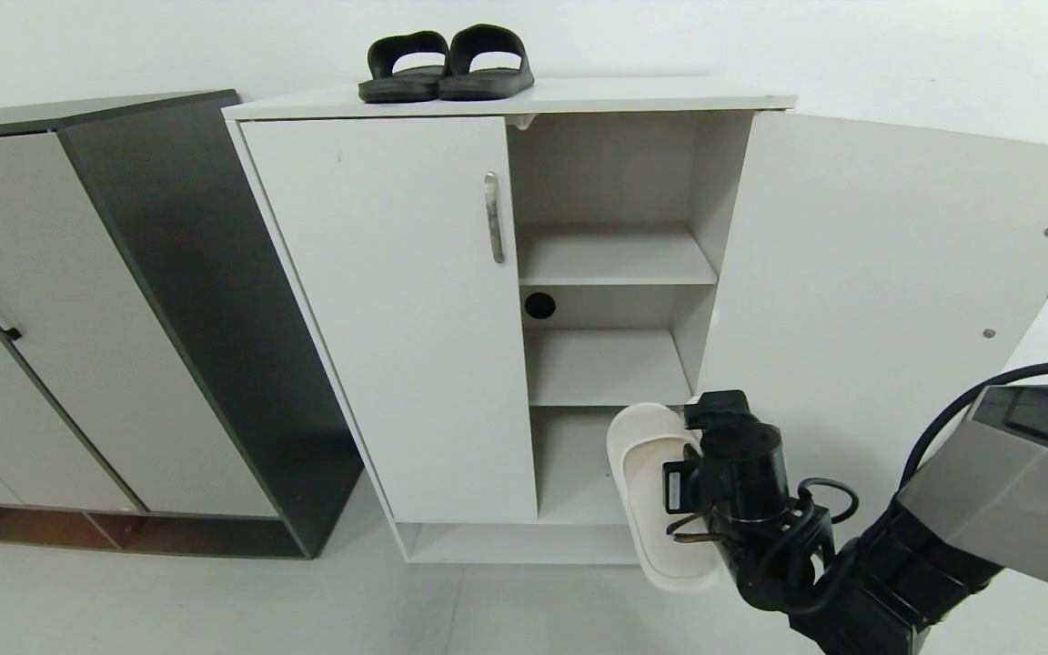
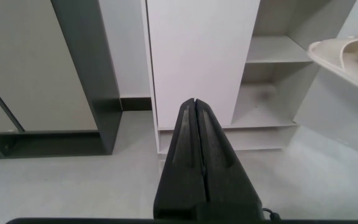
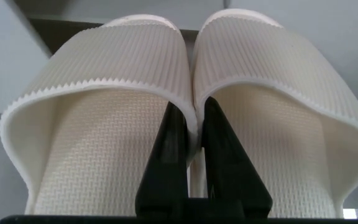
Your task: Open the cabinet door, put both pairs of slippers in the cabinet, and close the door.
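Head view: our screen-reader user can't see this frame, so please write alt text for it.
The right gripper holds a pair of white slippers before the open right half of a white cabinet, near its lowest shelf. The right door is swung wide, the left door is shut, and black slippers sit on top.

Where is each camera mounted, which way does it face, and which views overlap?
Head view: on the head, facing forward and down at the white cabinet with its right door open; right arm and right end effector show.
Left wrist view: on the left wrist, facing the cabinet's lower shelves; shut left end effector shows.
Right wrist view: on the right wrist, facing the white slippers clamped by its end effector.
Shared: all three show the white slippers; head and left wrist views share the cabinet.
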Motion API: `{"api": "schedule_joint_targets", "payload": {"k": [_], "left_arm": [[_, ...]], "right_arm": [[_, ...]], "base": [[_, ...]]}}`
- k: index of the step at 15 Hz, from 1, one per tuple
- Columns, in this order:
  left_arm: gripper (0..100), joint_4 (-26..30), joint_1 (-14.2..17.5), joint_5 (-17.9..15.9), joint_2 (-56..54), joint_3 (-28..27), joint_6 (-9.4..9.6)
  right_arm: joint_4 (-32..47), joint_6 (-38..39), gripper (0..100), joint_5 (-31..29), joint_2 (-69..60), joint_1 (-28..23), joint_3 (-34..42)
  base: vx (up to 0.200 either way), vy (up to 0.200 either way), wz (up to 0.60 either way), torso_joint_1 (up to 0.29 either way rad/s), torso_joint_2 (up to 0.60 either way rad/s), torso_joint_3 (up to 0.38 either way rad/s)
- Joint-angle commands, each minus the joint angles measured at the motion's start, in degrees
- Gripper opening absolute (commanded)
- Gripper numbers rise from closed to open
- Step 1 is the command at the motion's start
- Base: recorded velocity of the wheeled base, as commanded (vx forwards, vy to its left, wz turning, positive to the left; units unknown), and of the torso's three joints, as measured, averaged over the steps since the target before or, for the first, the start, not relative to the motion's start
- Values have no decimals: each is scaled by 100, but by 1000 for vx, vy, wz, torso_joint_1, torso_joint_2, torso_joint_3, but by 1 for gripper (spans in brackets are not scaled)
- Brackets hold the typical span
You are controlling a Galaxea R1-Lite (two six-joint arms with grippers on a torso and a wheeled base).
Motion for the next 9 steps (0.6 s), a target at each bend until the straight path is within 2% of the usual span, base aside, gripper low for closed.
{"api": "schedule_joint_targets", "payload": {"k": [1,4,7,9], "left_arm": [[0,-1,1,-1,13,0,1],[0,-1,1,-1,13,0,1],[0,-1,1,-1,13,0,10],[0,-1,1,-1,4,0,10]], "right_arm": [[11,2,0,10,-26,334,-198],[37,-7,0,19,229,615,-576],[37,63,0,19,783,422,-1103],[37,72,0,28,879,378,-1200]], "base": [[0,0,0,0,0,0],[0,0,0,0,0,0],[0,0,0,0,0,0],[0,0,0,0,0,0]]}}
